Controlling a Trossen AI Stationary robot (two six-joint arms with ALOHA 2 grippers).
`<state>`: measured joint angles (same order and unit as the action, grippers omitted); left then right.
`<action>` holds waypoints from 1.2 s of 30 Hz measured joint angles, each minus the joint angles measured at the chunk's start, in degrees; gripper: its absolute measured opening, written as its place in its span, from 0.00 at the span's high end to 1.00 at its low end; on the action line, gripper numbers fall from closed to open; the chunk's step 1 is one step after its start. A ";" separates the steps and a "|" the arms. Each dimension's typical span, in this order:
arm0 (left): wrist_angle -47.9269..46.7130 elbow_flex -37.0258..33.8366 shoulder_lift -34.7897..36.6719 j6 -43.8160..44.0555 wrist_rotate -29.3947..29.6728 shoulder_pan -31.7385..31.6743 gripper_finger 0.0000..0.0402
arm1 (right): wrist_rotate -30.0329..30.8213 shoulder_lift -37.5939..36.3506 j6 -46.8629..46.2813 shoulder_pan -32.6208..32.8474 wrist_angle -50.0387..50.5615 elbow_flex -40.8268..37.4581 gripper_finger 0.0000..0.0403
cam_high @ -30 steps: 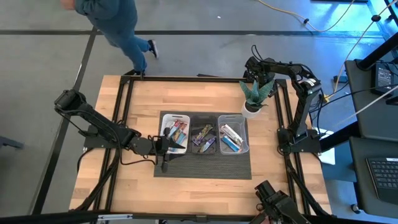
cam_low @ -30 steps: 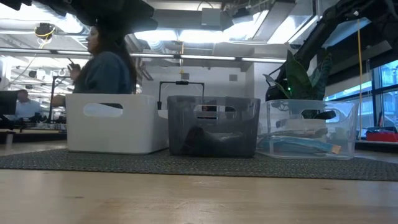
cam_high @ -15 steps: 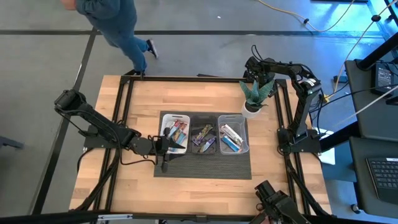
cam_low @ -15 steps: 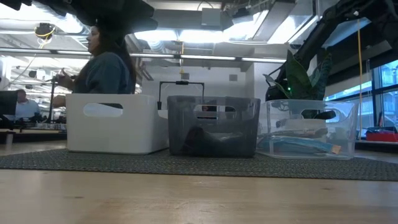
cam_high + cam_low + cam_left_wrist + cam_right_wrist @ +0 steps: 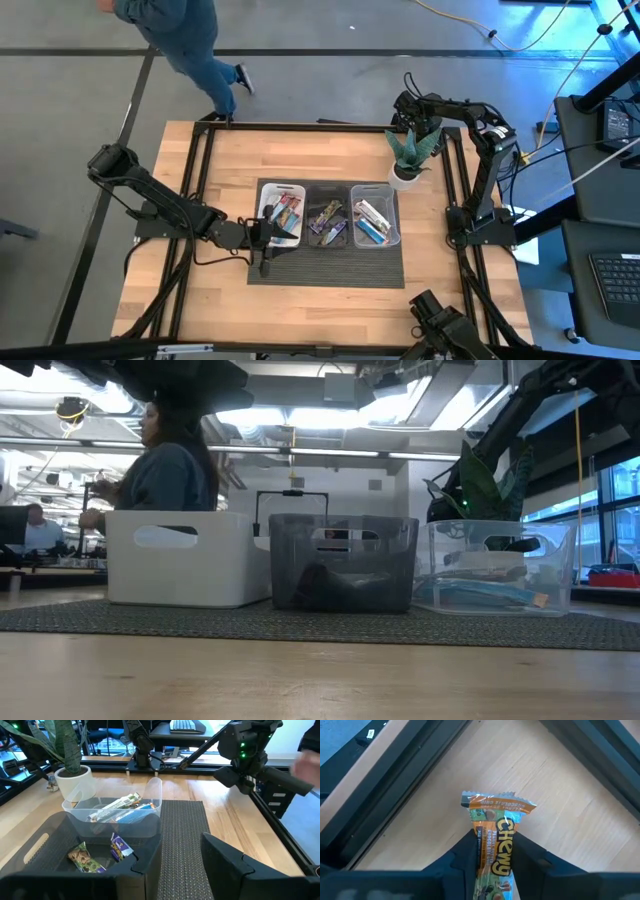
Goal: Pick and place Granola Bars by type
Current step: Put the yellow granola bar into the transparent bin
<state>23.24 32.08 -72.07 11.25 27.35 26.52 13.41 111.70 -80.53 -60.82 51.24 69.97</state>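
Granola bar (image 5: 495,847) pinched between right gripper (image 5: 492,862) fingers, grip only on lower part (wrapper slippery): may slip, drop beside plant (image 5: 408,150). Left gripper (image 5: 170,870) partly spread, empty.

Potted plant (image 5: 408,158), dark mat (image 5: 330,265), person (image 5: 185,40) possibly walking

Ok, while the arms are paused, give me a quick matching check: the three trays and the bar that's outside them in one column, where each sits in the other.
Things:
1. white tray
2. black tray
3. clear tray
4. orange Chewy bar

Places:
a. between the jaws of the right gripper, over bare tabletop
b. middle of the row
c. end of the row beside the potted plant
d. end of the row by the left gripper

Pairs: 1-d, 2-b, 3-c, 4-a
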 joint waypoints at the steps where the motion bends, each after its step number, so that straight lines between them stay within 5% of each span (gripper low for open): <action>1: 0.00 0.00 0.00 0.00 0.00 0.00 0.68 | 0.00 0.00 -0.02 0.00 -0.14 0.00 0.73; 36: 0.00 -0.02 0.00 0.16 -2.08 0.00 0.68 | 4.37 0.15 0.24 0.02 -0.98 -0.02 0.73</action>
<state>23.25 32.06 -72.07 11.40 25.27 26.52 17.77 111.85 -80.29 -60.79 50.26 69.95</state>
